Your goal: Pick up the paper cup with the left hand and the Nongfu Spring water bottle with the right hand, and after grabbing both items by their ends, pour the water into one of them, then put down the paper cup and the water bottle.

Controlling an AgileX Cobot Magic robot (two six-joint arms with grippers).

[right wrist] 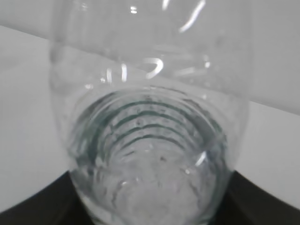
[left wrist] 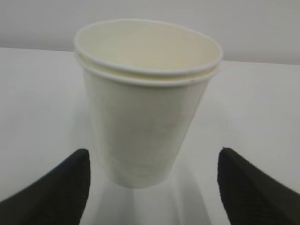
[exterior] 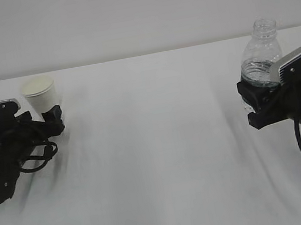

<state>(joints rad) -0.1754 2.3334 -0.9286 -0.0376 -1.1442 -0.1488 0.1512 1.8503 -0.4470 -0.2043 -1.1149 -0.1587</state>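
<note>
Two items. Paper cup (left wrist: 145, 105), far left on bench (exterior: 159, 163): left hand (left wrist: 152, 187) jaws wide, flanking, not gripping. Nongfu Spring water bottle (exterior: 260, 53), right: right hand (exterior: 261, 102) jaws clamp its base. Risk: uncapped bottle may spill if tilted.

No text, brand, number or sign can be read anywhere. The paper cup (left wrist: 145, 103) is plain cream-white with no print, and the Nongfu Spring water bottle (exterior: 261, 53) shows only clear ribbed plastic, with no legible label.
</note>
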